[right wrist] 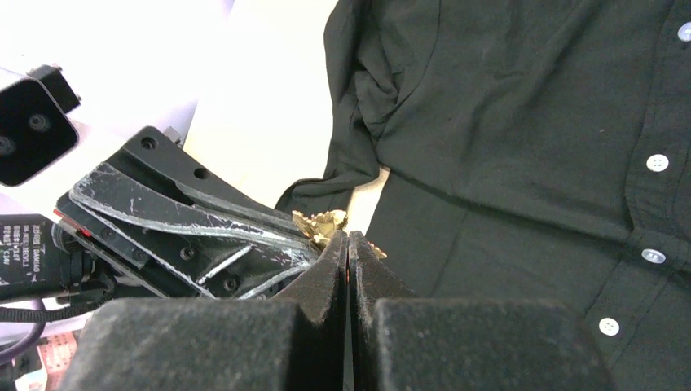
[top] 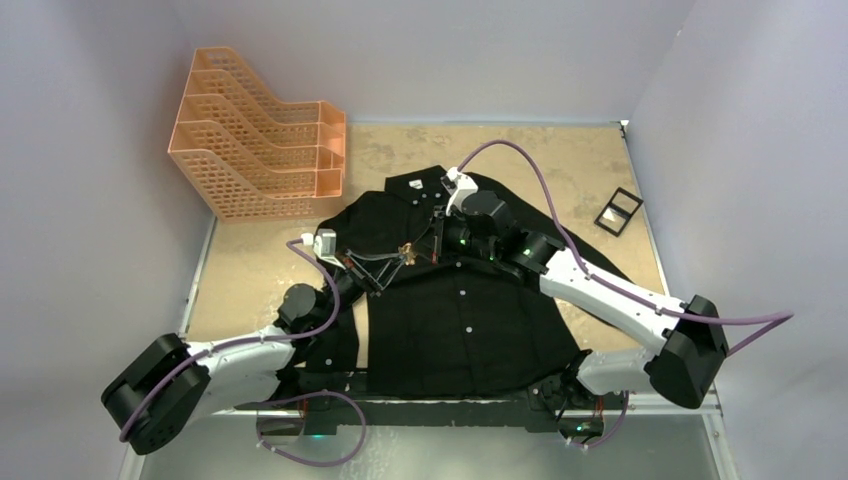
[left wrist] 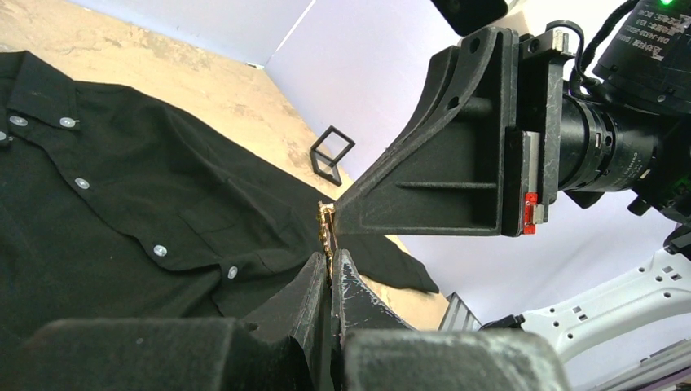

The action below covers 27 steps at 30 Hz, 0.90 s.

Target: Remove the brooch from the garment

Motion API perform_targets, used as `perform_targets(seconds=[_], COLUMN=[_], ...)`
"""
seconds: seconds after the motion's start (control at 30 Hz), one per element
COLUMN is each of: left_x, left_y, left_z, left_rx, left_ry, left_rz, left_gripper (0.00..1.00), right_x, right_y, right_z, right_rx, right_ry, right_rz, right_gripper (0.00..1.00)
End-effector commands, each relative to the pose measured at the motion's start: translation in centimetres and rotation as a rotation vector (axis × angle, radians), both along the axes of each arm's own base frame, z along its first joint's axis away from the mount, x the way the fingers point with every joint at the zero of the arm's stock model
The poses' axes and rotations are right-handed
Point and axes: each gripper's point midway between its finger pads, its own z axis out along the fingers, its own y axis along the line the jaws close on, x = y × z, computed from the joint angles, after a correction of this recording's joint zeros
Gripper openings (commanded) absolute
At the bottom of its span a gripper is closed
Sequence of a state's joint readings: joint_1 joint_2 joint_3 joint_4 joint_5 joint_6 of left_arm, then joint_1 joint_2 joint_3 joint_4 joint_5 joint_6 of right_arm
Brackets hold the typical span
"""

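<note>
brooch [top: 405,253]: pinched between the two grippers' tips, raised over the garment's chest
left gripper [left wrist: 330,273]: jaws narrow, clamped on the brooch
right gripper [right wrist: 348,244]: jaws pressed together on the brooch
garment [top: 470,310]: spread on the table [top: 240,280]

The left arm [top: 245,352] rises from its base at the near left, its white link lying low and its dark forearm angling up and right toward the middle. The right arm [top: 612,296] bends at a dark elbow on the near right, its white forearm running up and left. The two hands meet tip to tip. The left hand [left wrist: 330,273] has its fingers pressed together on the brooch [left wrist: 327,232]. The right hand [right wrist: 348,248] comes in from the opposite side, fingers likewise closed, pinching the same brooch.
</note>
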State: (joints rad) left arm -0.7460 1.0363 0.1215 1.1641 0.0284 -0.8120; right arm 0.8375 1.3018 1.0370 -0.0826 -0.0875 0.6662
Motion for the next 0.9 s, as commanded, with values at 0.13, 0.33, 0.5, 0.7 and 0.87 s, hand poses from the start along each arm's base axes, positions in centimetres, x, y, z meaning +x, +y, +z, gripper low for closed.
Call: perform_targets(seconds=[0.13,0.33,0.5,0.7,0.87], left_x=[-0.2,0.4,0.9,2.3,3.7], left_y=[0.1,0.2,0.3,0.1,0.3], left_z=[1.3,0.9,0.3,0.3,0.5], left_rx=[-0.037,-0.01,0.062,0.256,0.453], left_ry=[0.002,0.011,-0.01,-0.1,-0.186], left_rz=[0.006,0.035,0.059,0.107,0.167], left_gripper=[0.0,0.0,0.0,0.0,0.0], right_x=[1.5,1.4,1.0,0.9,1.6], right_y=[-1.1,-1.2,-1.4,-1.3,-1.7], right_z=[1.1,1.7,2.0,2.6,3.1], right_rx=[0.019,0.037,0.044,0.036,-0.002], right_ry=[-0.066,-0.084,-0.089,-0.102,-0.119], right_rz=[-0.082,-0.076,-0.068,-0.054,-0.068], right_gripper=[0.0,0.0,0.0,0.09,0.2])
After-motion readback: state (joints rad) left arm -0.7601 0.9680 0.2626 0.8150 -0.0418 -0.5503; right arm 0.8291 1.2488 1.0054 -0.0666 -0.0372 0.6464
